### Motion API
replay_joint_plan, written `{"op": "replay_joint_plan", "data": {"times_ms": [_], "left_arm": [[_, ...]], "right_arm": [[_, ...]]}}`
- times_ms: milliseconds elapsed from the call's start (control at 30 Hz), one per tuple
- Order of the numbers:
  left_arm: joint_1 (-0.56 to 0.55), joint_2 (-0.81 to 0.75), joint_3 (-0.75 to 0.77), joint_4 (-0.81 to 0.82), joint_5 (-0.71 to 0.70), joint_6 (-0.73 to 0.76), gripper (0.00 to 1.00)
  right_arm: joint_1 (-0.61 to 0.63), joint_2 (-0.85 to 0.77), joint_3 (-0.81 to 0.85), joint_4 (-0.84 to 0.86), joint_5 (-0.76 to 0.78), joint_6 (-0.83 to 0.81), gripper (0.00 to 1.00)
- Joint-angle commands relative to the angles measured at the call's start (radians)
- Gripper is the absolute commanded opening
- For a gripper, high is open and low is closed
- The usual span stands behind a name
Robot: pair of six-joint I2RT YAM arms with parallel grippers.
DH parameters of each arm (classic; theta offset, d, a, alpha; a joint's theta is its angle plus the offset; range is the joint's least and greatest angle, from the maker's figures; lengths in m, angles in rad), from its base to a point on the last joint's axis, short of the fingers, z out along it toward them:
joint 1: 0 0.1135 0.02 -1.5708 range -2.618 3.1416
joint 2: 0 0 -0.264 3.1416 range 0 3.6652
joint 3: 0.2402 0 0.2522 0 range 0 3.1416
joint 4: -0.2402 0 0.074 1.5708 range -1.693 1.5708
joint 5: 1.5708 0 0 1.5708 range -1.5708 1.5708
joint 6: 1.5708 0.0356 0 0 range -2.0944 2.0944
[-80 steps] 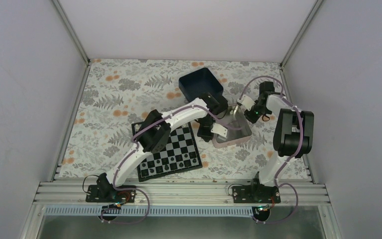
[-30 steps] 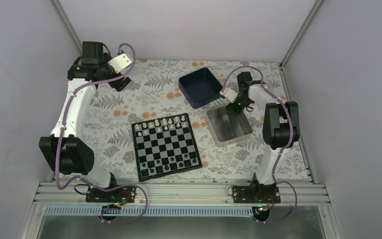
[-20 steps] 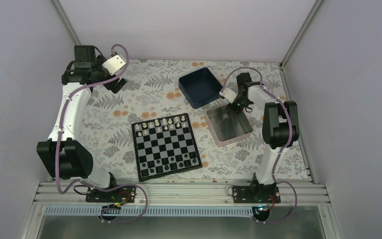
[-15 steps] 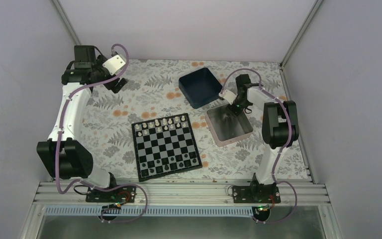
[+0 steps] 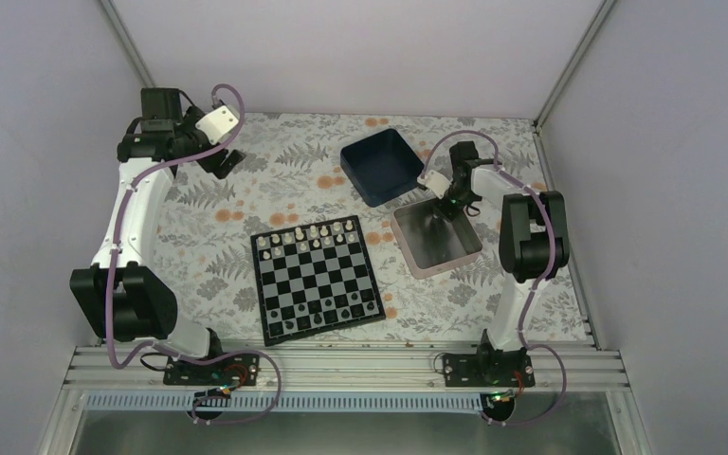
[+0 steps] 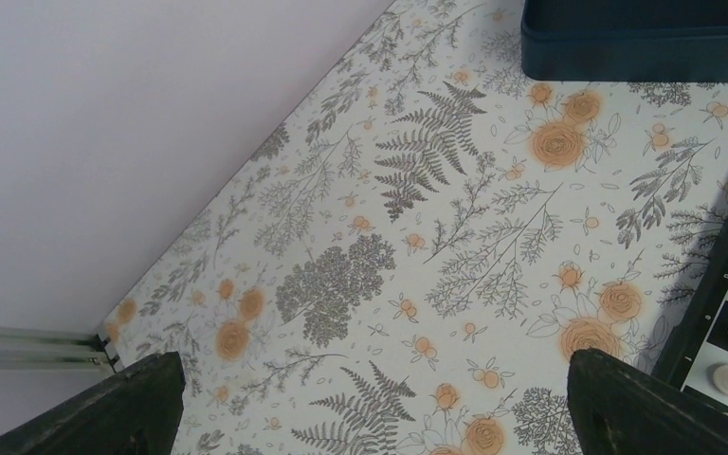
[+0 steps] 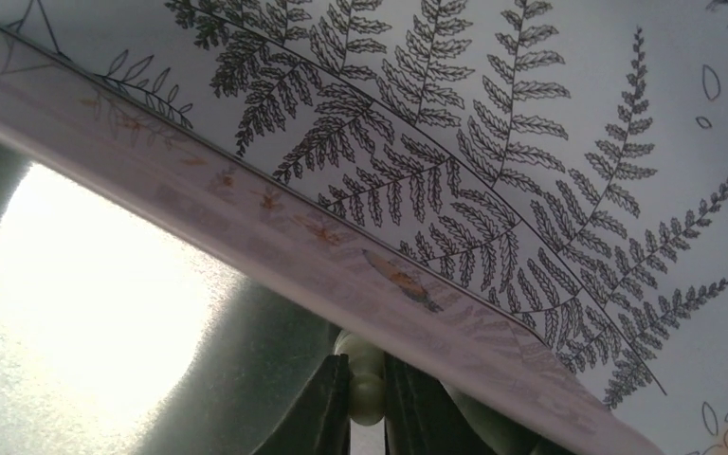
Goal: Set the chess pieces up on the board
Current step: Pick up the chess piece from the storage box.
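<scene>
Though barely visible, chess piece [image 7: 367, 396] in right hand [image 7: 364, 370]

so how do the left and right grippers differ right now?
The left gripper is open, fingers wide apart with nothing between them; the right gripper is shut on a cream-white chess piece. The left gripper hangs over bare floral cloth near the far-left corner; the right gripper is at the silver tin's far edge. Both are off the board.
</scene>
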Motion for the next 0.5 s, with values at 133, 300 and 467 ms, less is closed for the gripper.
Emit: {"op": "replay_joint_plan", "data": {"times_ms": [133, 300, 467], "left_arm": [[0.030, -0.046, -0.033, 0.022, 0.039, -0.003, 1.00], [0.053, -0.072, -0.067, 0.032, 0.048, 0.005, 1.00], [0.087, -0.099, -0.086, 0.048, 0.074, 0.001, 1.00]], "right_arm": [[0.008, -0.010, -0.005, -0.031, -0.005, 0.003, 0.04], [0.032, -0.091, 0.004, -0.097, 0.005, 0.014, 0.04], [0.153, -0.181, 0.079, -0.215, 0.018, 0.034, 0.04]]}}
